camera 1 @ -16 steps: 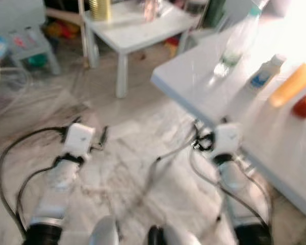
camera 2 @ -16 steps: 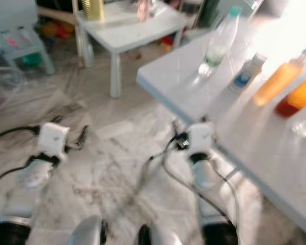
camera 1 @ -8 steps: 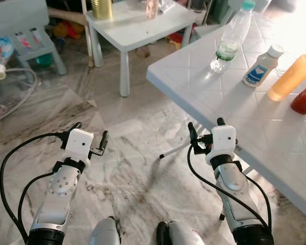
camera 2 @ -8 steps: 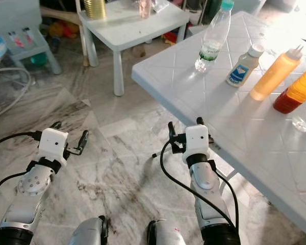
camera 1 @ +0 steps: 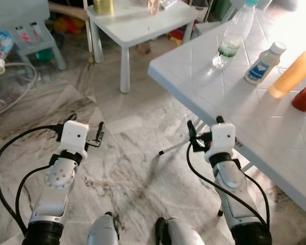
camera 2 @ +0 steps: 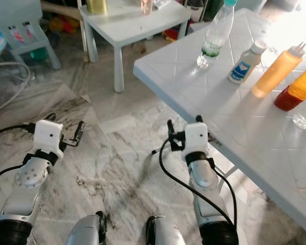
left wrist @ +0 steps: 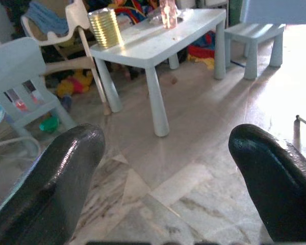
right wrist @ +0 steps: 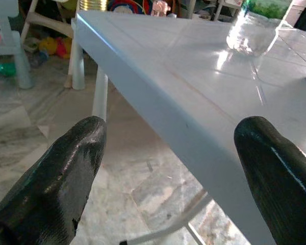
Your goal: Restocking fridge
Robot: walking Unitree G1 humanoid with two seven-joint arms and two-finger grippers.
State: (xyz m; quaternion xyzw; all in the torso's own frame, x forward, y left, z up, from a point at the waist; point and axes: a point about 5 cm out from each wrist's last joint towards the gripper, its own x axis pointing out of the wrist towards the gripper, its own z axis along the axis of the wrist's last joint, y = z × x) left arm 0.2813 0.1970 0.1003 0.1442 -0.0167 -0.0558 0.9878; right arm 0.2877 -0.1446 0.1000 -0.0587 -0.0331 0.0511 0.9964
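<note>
On the large white table [camera 1: 214, 92] to my right stand a clear water bottle [camera 1: 233, 34], a small white bottle [camera 1: 265, 63] with a blue label, an orange squeeze bottle [camera 1: 296, 73] and a red sauce bottle [camera 1: 305, 97]. My right gripper [camera 1: 205, 127] is open and empty, held at the table's near edge, at about tabletop height. Over the marble floor on the left, my left gripper [camera 1: 84, 126] is also open and holds nothing. The right wrist view looks up along the table's edge [right wrist: 158, 102] to the water bottle [right wrist: 252, 30].
A small white children's table [camera 1: 137, 23] with a gold can [camera 1: 103, 6] stands further ahead. A pale blue child's chair [camera 1: 28, 35], toys and a white hose [camera 1: 18, 97] lie at the far left. Marble floor [camera 1: 137, 163] stretches between my arms.
The blur of one second ago has gone and the view has settled. Both arms hang in about the same pose; the scene has shifted only slightly with the camera.
</note>
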